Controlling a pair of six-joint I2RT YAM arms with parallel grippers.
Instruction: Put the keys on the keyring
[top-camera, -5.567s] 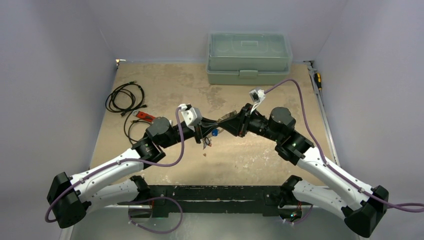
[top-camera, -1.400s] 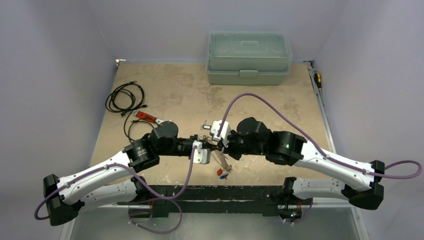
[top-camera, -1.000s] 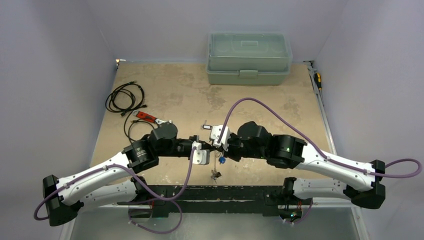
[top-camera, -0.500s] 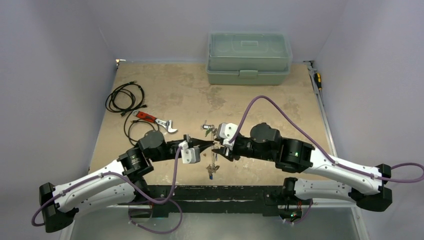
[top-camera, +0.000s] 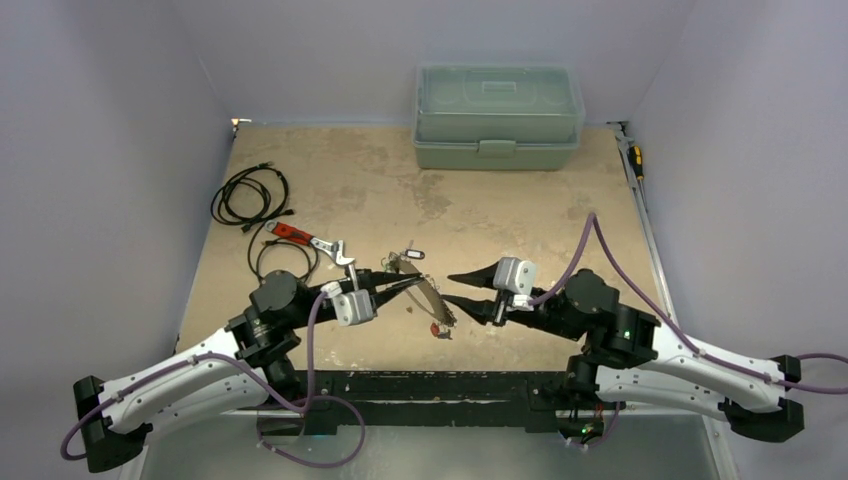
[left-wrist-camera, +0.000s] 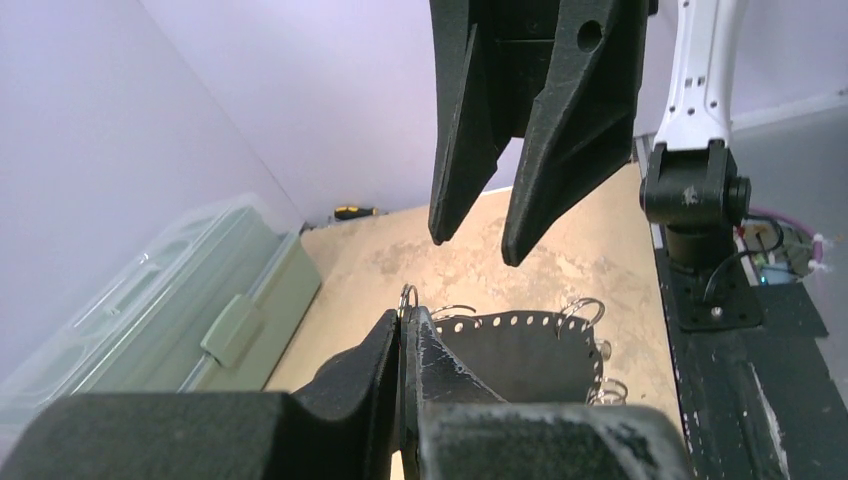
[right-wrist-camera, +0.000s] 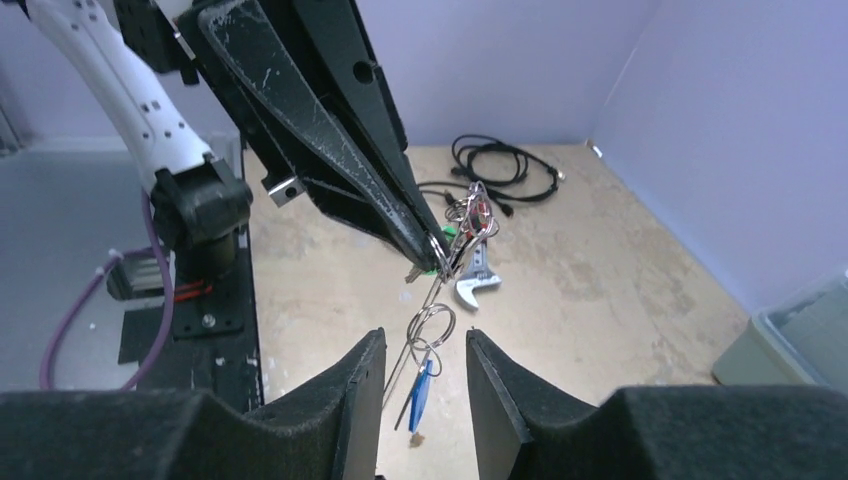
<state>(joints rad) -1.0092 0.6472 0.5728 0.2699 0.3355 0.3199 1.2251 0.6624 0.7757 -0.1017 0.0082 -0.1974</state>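
Note:
My left gripper (top-camera: 418, 282) is shut on the keyring (top-camera: 432, 298), a flat dark strip with small rings along its edge that hangs slanting down to the right. Keys (top-camera: 437, 329) with red and blue heads dangle at its low end. In the left wrist view the left gripper's fingertips (left-wrist-camera: 404, 318) pinch a bit of ring (left-wrist-camera: 407, 295). My right gripper (top-camera: 452, 288) stands open just right of the strip, holding nothing. In the right wrist view a blue key (right-wrist-camera: 422, 385) hangs on a small split ring (right-wrist-camera: 432, 325) ahead of the open right gripper (right-wrist-camera: 424, 340), touching neither finger.
A green toolbox (top-camera: 498, 115) stands at the back. A coiled black cable (top-camera: 250, 195) and a red-handled wrench (top-camera: 310, 240) lie to the left. A screwdriver (top-camera: 635, 160) rests along the right edge.
My right gripper has opened, let go of the keyring and moved toward the front. The left arm has moved toward the front, still holding the strip, which now hangs from it alone.

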